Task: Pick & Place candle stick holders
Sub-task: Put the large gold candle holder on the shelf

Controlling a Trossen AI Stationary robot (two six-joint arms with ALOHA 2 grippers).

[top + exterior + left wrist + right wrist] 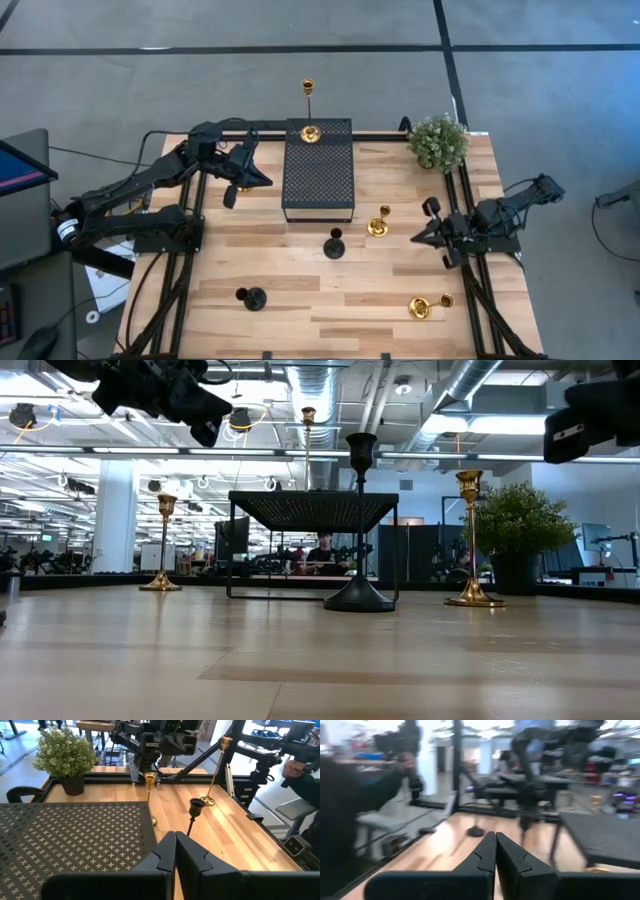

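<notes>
On my table [300, 290], near to far, all stems upright:
- Black holder [251, 298], near left.
- Gold holder [421, 307], near right.
- Black holder [334, 245], centre.
- Gold holder [378, 225], just right of centre.
- Tall gold holder [310, 131], standing on the far end of the perforated platform [320, 175].

I see the left gripper [262, 178] pinched together, empty, beside the platform's left edge. The right gripper [418, 238] is likewise closed on nothing, at the table's right rail. A plant [438, 142] sits in the far right corner.
</notes>
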